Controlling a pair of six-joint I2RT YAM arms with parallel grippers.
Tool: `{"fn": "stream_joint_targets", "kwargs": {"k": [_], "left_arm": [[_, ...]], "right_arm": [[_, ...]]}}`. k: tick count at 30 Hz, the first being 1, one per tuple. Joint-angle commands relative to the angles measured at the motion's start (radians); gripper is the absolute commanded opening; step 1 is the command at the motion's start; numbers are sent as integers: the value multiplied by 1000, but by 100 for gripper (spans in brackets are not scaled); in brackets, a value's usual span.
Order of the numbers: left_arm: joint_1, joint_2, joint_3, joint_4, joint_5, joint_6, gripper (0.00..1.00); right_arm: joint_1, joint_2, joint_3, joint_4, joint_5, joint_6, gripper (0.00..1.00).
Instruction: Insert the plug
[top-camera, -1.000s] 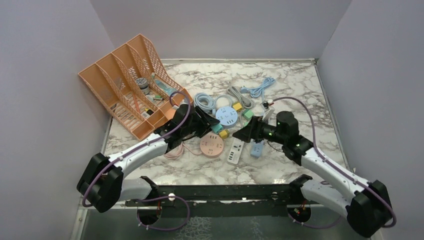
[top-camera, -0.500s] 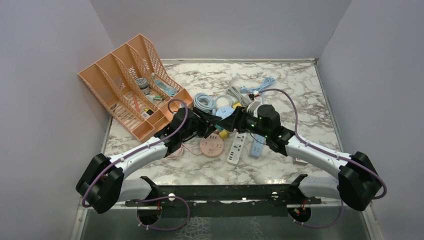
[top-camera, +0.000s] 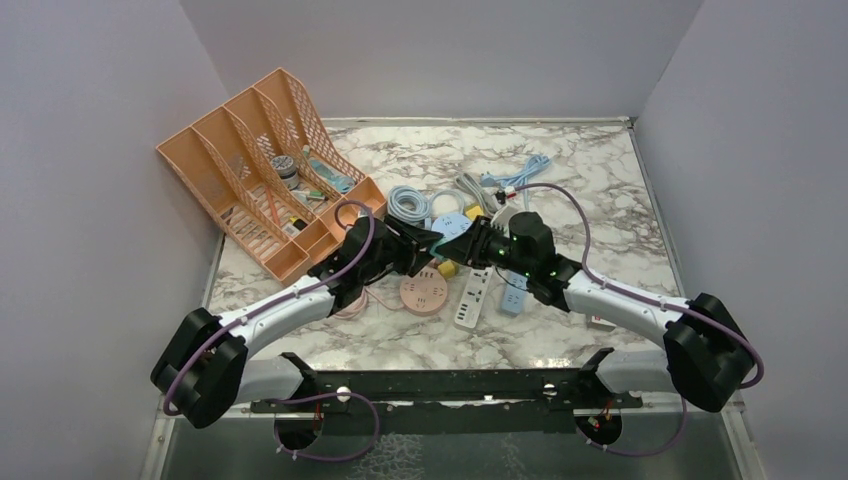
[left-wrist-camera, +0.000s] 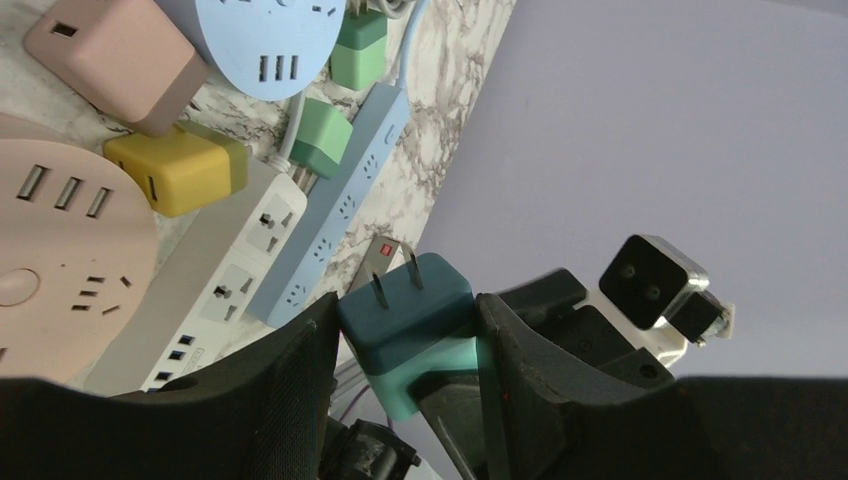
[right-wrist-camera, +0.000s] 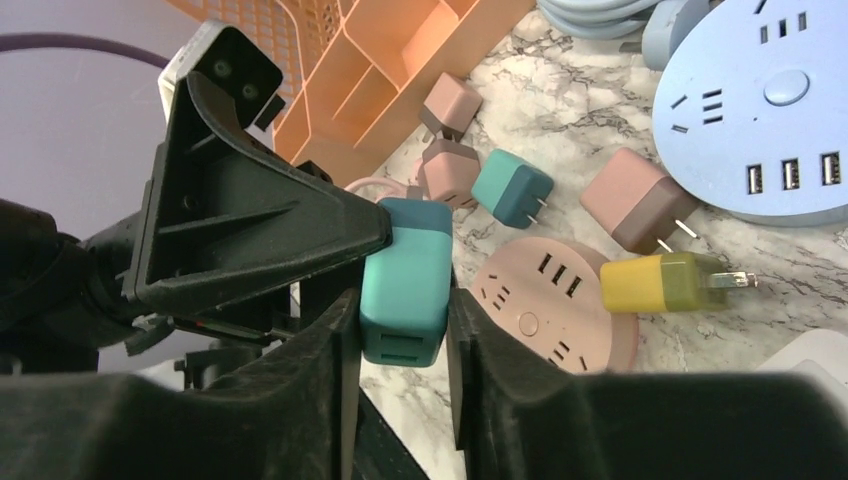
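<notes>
A two-tone teal plug (left-wrist-camera: 400, 320) hangs in the air between both grippers, above the sockets. My left gripper (left-wrist-camera: 405, 303) is shut on its dark teal end, prongs pointing away from the wrist. My right gripper (right-wrist-camera: 400, 300) is shut on the light teal end (right-wrist-camera: 405, 290), the one with one USB slot. In the top view the left gripper (top-camera: 425, 248) and right gripper (top-camera: 462, 248) meet tip to tip. Below lie a pink round socket hub (top-camera: 423, 293), a white power strip (top-camera: 471, 300), a light-blue strip (left-wrist-camera: 340, 200) and a blue round hub (right-wrist-camera: 760, 110).
An orange file organiser (top-camera: 250, 170) stands at the back left. A yellow adapter (right-wrist-camera: 665, 282), pink adapters (right-wrist-camera: 635, 205), a small teal adapter (right-wrist-camera: 512, 188) and green ones (left-wrist-camera: 322, 140) lie around the hubs. Coiled cables (top-camera: 500, 185) sit behind.
The right arm swung left to the plug held by the left gripper, and its open jaws closed on the plug's light teal end. The left arm barely moved.
</notes>
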Motion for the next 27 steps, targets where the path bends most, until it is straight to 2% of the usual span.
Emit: {"fn": "stream_joint_targets", "kwargs": {"k": [1, 4, 8, 13, 16, 21, 24, 27], "left_arm": [[-13, -45, -13, 32, 9, -16, 59], [-13, -68, -17, 0, -6, 22, 81], [-13, -138, -24, -129, -96, 179, 98], [-10, -301, -57, -277, -237, 472, 99], [-10, -380, -48, -390, -269, 648, 99], [-10, -456, -31, -484, -268, 889, 99], [-10, -450, -17, -498, -241, 969, 99], [-10, -410, 14, -514, -208, 1002, 99]], "right_arm": [[7, 14, -8, 71, -20, 37, 13], [7, 12, 3, 42, -23, 47, 3], [6, -24, 38, -121, 24, 22, 1], [-19, -55, 122, -426, 65, -104, 1], [-64, -45, 221, -633, 69, -189, 1], [-224, 27, 397, -936, 8, -285, 1], [-315, 75, 475, -1061, -30, -336, 1], [-353, 128, 540, -1157, -20, -372, 1]]}}
